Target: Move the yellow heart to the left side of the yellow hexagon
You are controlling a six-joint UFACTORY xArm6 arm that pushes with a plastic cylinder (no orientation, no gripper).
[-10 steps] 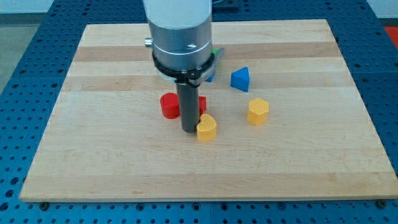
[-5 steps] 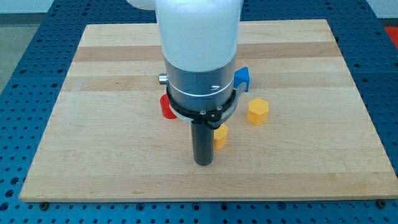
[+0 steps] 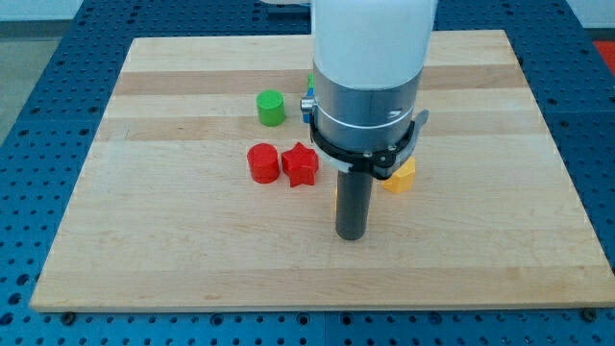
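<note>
- Camera view, only one available.
- Wooden board [image 3: 173,250] sat on a blue perforated table [image 3: 38,115].
- Arm body [image 3: 370,86] came down from the view's top, right of centre, blocking much of the board behind it.
- Dark rod below the collar, my tip [image 3: 351,235] down on the board in the lower middle, right of centre.
- No jaws on this rig, just the bare rod; nothing held, nothing clamped.
- Yellow heart [image 3: 335,198]: only a thin yellow sliver seen at the rod's left edge, rest hidden behind the rod. Shape not readable from that sliver. Looked touching or just behind the rod, above my tip; contact not confirmable.
- Yellow hexagon [image 3: 401,178] partly visible right of the rod, under the collar's edge, upper part covered. Sat up and to the right of my tip, near it.
- Sliver of heart lay left of the hexagon, with the rod between them.
- Red star [image 3: 301,164] left of the rod, near but apart from it.
- Red cylinder [image 3: 262,162] just left of the star, close beside it, touching or not unclear.
- Green cylinder [image 3: 271,108] above the red pair, towards the view's top, well apart from my tip.
- Small green and blue bit [image 3: 309,85] poked out at the arm body's left edge; shape not readable.
</note>
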